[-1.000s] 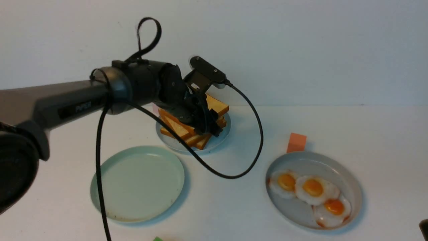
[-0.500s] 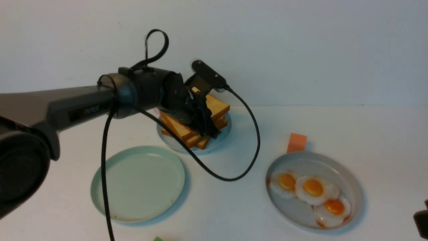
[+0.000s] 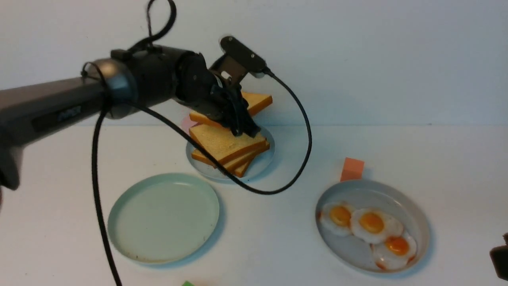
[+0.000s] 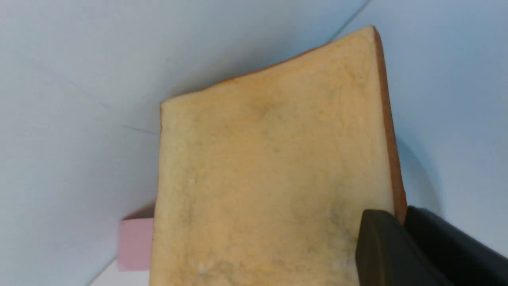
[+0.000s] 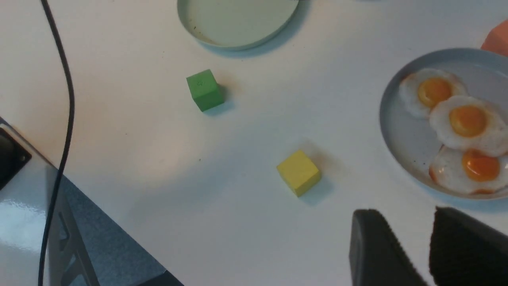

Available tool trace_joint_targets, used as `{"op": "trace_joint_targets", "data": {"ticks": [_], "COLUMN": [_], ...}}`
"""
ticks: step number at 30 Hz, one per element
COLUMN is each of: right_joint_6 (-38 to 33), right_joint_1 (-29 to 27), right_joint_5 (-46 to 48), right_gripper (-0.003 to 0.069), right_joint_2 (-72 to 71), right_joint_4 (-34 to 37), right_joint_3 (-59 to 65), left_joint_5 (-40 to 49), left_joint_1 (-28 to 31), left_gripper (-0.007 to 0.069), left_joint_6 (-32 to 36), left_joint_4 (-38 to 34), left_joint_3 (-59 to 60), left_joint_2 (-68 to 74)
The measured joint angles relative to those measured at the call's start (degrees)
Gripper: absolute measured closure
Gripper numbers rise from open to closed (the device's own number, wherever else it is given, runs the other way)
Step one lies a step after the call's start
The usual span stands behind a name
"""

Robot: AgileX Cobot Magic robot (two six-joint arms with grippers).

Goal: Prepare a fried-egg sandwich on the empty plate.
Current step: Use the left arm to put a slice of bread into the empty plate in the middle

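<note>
1. My left tool (image 3: 243,126) is clamped on one edge of a toast slice (image 3: 256,101), near a corner. The slice hangs roughly level, clear above the stack (image 3: 222,145).
2. I judge this to be the first step: the stack's top slice is picked, and nothing is laid down yet.
3. The next move calls for carrying the slice towards me and leftward to the mint-green plate (image 3: 164,218), then setting it flat near the middle. An edge grip could let it tip, so I would go gently.
4. The slice is a thin square toy that looks rigid, with a mottled tan face and an orange-brown crust.
5. The remaining slices sit fanned askew on a small blue-grey plate (image 3: 262,161). The mint-green plate is round, smooth and low-rimmed. It lies bare on the white worktop (image 3: 278,238), just in front of the stack.
6. My right tool (image 5: 424,242) has its jaws apart with nothing between them. It hovers beside the grey plate (image 3: 412,214), where three glossy white fried eggs (image 3: 371,222) with orange yolks overlap.
</note>
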Motion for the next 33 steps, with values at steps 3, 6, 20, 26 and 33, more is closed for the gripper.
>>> {"op": "trace_joint_targets", "data": {"ticks": [3, 6, 20, 26, 33], "right_joint_6": [0.0, 0.0, -0.1, -0.1, -0.1], "right_joint_1": [0.0, 0.0, 0.0, 0.0, 0.0], "right_joint_5": [-0.6, -0.8, -1.2, -1.4, 0.5], "right_gripper": [0.0421, 0.0421, 0.0421, 0.0421, 0.0421], "right_joint_2": [0.0, 0.0, 0.0, 0.0, 0.0], "right_joint_4": [0.0, 0.0, 0.0, 0.0, 0.2], "right_joint_3": [0.0, 0.0, 0.0, 0.0, 0.0], "left_joint_5": [5.8, 8.6, -8.8, -12.4, -11.5], "left_joint_1": [-0.1, -0.3, -0.4, -0.4, -0.4], "left_gripper": [0.059, 0.059, 0.0597, 0.0597, 0.0597], "left_joint_6": [-3.2, -4.9, -6.3, -6.7, -6.7], "left_joint_4": [-0.2, 0.7, 13.2, 14.9, 15.1], "left_joint_3": [1.1, 5.8, 44.5, 45.3, 45.3], "left_joint_2": [-6.1, -12.7, -24.0, -20.0, -17.4]}}
